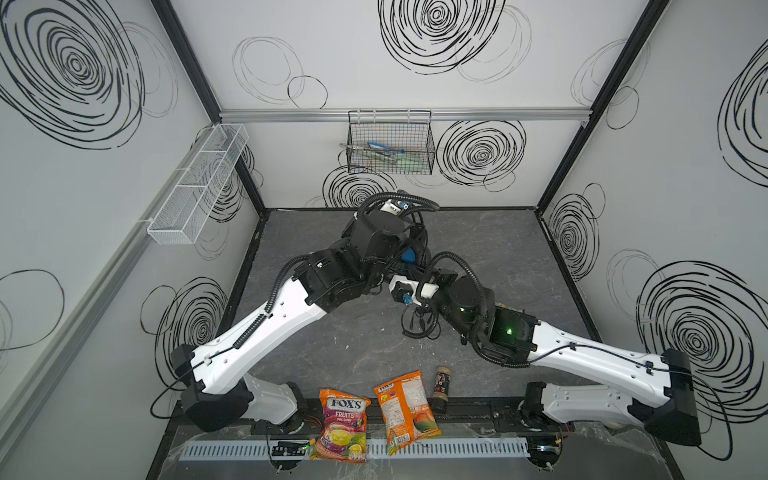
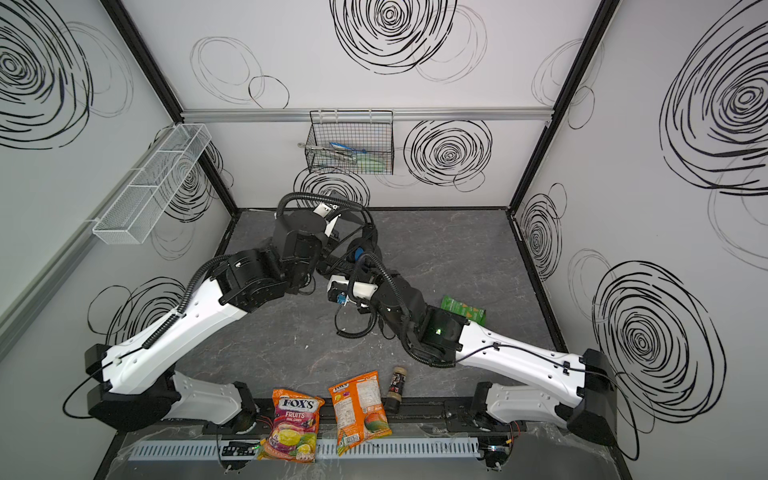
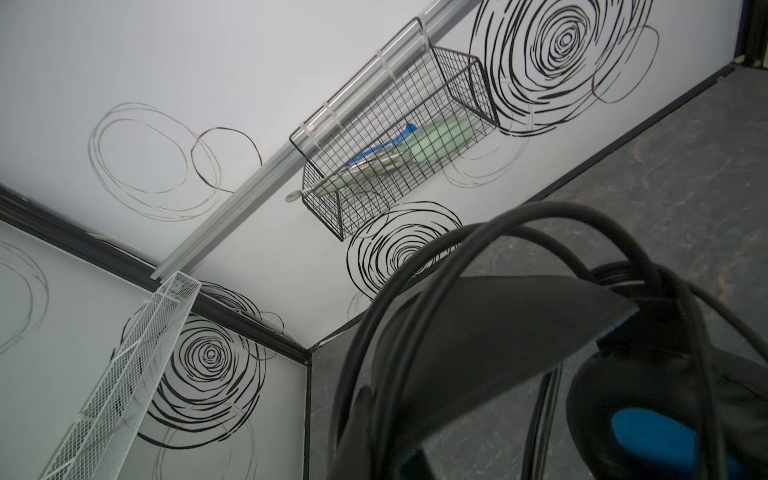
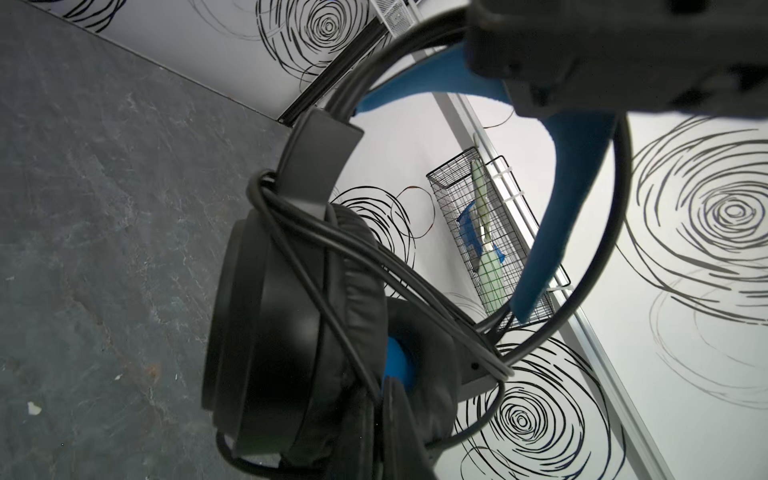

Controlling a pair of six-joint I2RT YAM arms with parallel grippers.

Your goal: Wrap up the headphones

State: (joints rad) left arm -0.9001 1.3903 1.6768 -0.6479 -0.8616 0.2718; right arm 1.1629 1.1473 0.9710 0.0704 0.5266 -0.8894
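Note:
The black headphones (image 1: 409, 255) (image 2: 357, 253) hang above the middle of the table between both arms. In the right wrist view a padded cup (image 4: 291, 311) shows with the thin cable (image 4: 316, 232) looped several times round its yoke, and the blue inner headband (image 4: 552, 216) arches away. My left gripper (image 4: 582, 62) (image 3: 382, 440) is shut on the headband's top. My right gripper (image 4: 381, 436) sits low between the cups, shut on the cable. A loose length of cable (image 1: 415, 328) hangs in the air under the right wrist. Both grippers are mostly hidden in both top views.
Two candy bags (image 1: 343, 424) (image 1: 405, 411) and a small bottle (image 1: 442, 384) lie at the table's front edge. A green packet (image 2: 463, 309) lies beside the right forearm. A black wire basket (image 1: 390, 143) hangs on the back wall, a white mesh basket (image 1: 199, 183) on the left wall.

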